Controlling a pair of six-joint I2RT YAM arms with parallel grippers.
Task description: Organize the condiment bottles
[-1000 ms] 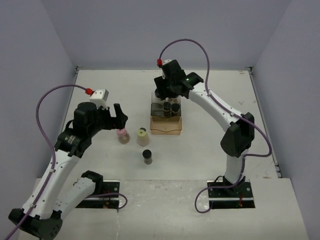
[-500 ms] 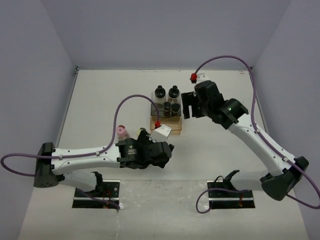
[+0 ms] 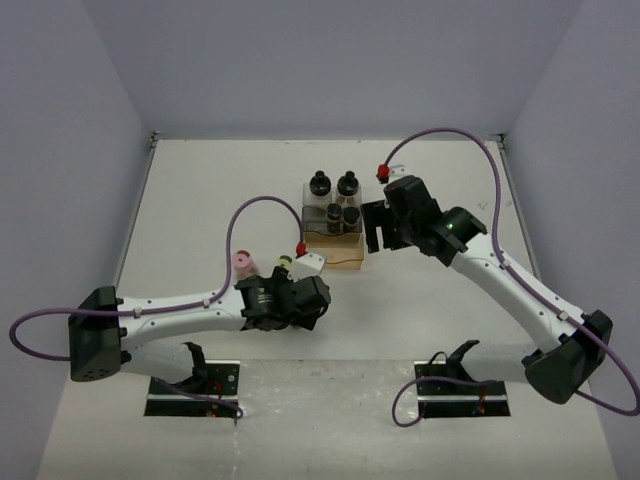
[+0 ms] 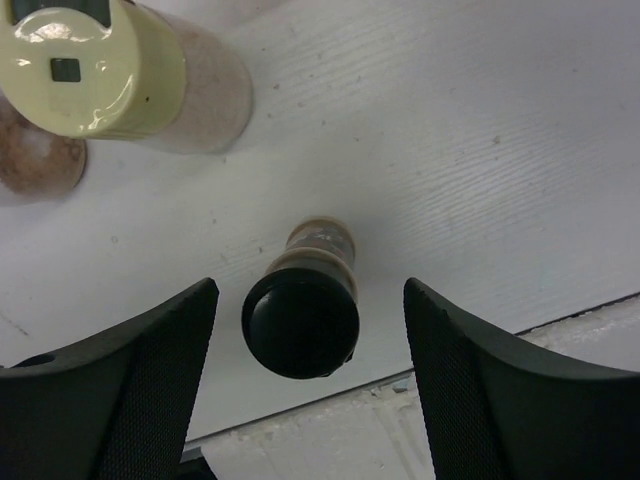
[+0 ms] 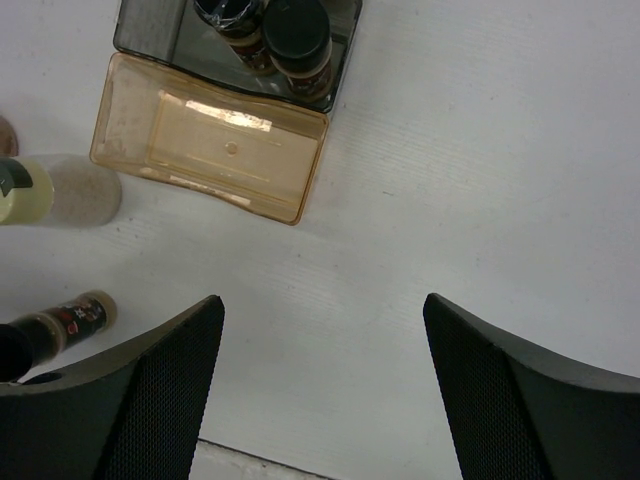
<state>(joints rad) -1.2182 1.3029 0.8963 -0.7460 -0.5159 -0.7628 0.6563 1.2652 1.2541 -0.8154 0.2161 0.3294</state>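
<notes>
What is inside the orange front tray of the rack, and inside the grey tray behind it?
The orange tray holds nothing. The grey tray holds two black-capped jars, which cover its floor beneath; its far edge is out of view.

White table (image 3: 200, 190) carries rack (image 3: 333, 252) and loose spice jars (image 3: 243, 262).

Bright, even light falls from overhead; shadows on the white table (image 3: 200, 200) are soft and faint. Right wrist view: glare streaks the tan tray (image 5: 228, 115). Left wrist view: the near fingers (image 4: 120, 390) and black cap (image 4: 300, 322) look soft, and the yellow cap (image 4: 75, 65) glints.
</notes>
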